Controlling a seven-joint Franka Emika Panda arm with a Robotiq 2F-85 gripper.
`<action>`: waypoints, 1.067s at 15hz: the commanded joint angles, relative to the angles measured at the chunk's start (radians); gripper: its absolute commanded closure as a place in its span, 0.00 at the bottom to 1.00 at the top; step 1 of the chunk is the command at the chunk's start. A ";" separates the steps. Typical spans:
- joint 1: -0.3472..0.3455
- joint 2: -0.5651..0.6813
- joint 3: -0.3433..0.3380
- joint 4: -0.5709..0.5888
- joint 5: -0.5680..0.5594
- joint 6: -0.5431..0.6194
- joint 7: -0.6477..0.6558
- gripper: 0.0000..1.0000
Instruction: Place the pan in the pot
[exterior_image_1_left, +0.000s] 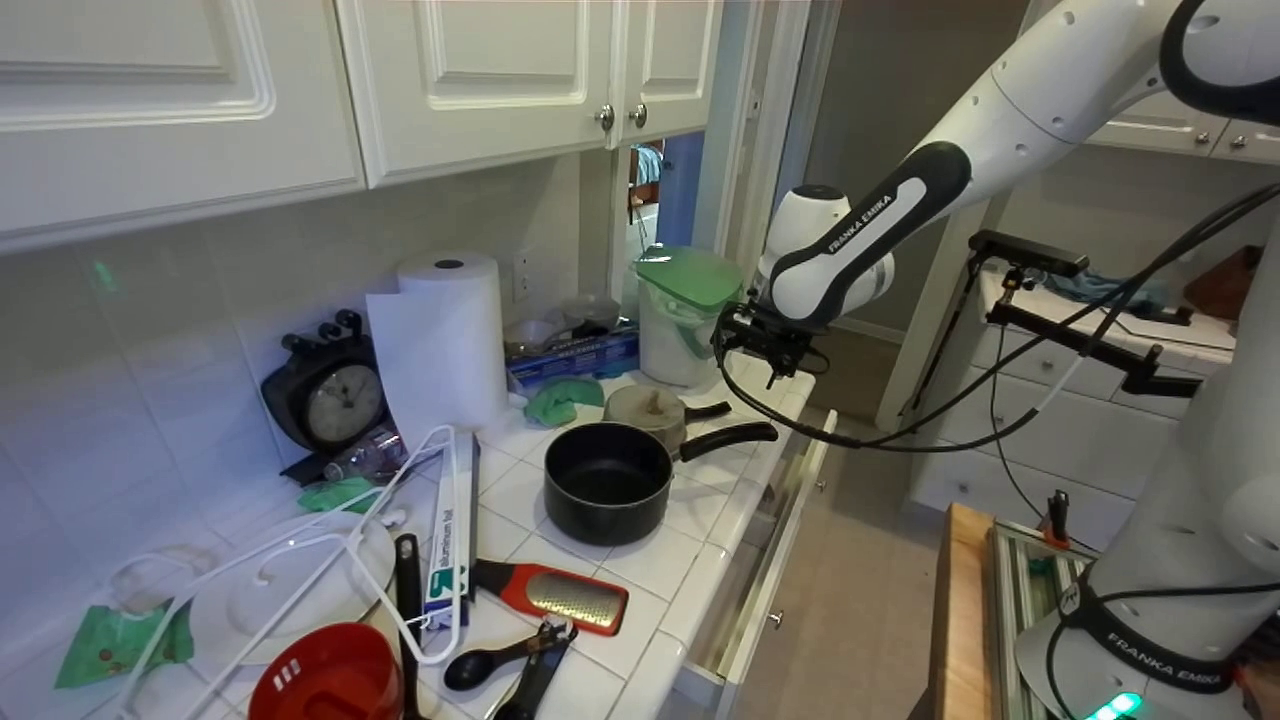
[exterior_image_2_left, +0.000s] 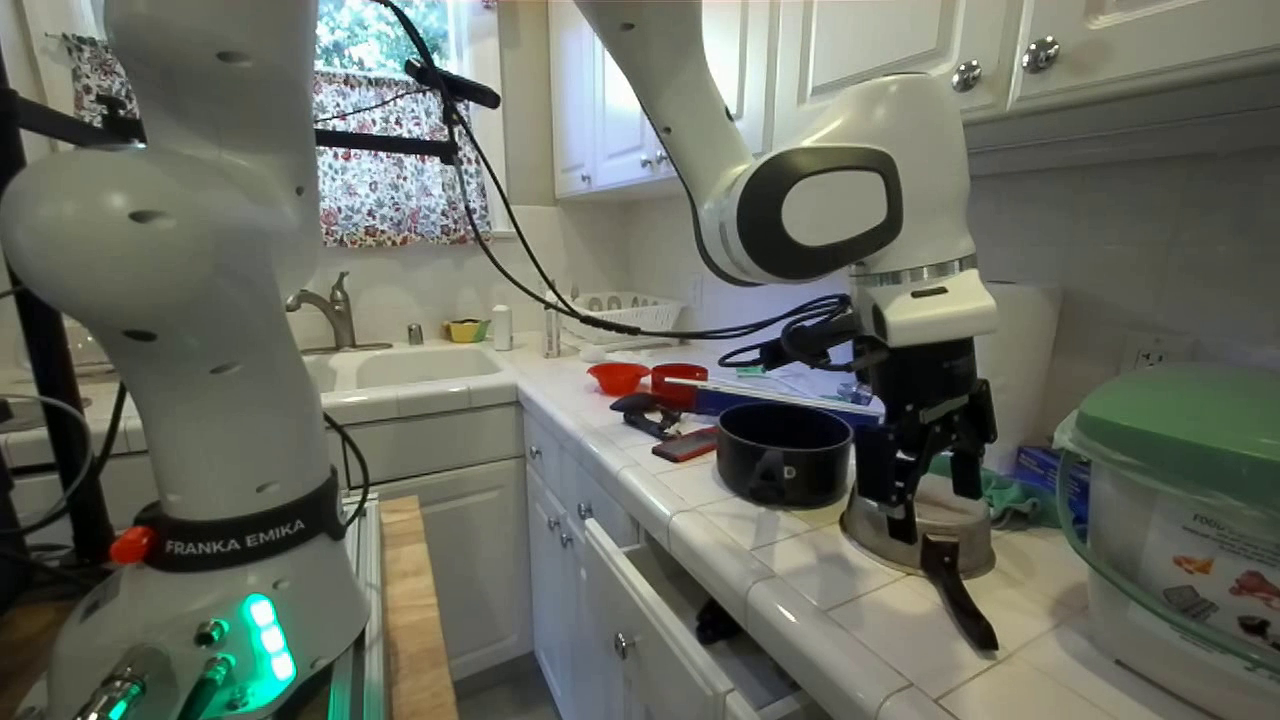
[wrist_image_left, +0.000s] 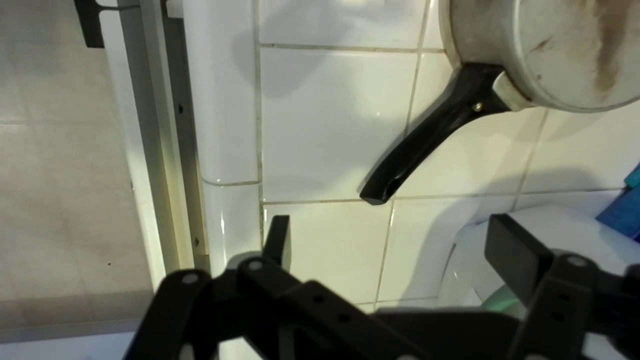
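Note:
The silvery-grey pan (exterior_image_1_left: 642, 408) lies upside down on the white tiled counter, base up; it also shows in an exterior view (exterior_image_2_left: 925, 510) and the wrist view (wrist_image_left: 575, 55). Its dark handle (wrist_image_left: 430, 137) points toward the gripper side in the wrist view. The black pot (exterior_image_1_left: 608, 510) stands upright beside the pan, its inside bare, its handle toward the counter edge; it also shows in an exterior view (exterior_image_2_left: 785, 455). My gripper (wrist_image_left: 391, 237) is open and empty above the counter, with the handle's end ahead of the gap between the fingers. It shows in both exterior views (exterior_image_1_left: 785, 372) (exterior_image_2_left: 937, 500).
A green-lidded bin (exterior_image_2_left: 1180, 520) stands close by, under one finger in the wrist view (wrist_image_left: 462, 280). An open drawer (exterior_image_1_left: 770, 570) juts out below the counter edge. A paper-towel roll (exterior_image_1_left: 455, 350), grater (exterior_image_1_left: 570, 598) and red bowl (exterior_image_1_left: 330, 680) are on the counter. Cabinets (exterior_image_1_left: 480, 80) hang above.

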 joint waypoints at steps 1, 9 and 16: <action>-0.031 0.045 0.055 0.044 0.197 0.008 -0.198 0.00; 0.008 0.072 0.012 0.061 0.172 0.007 -0.188 0.00; -0.046 0.170 0.059 0.149 0.305 -0.005 -0.297 0.00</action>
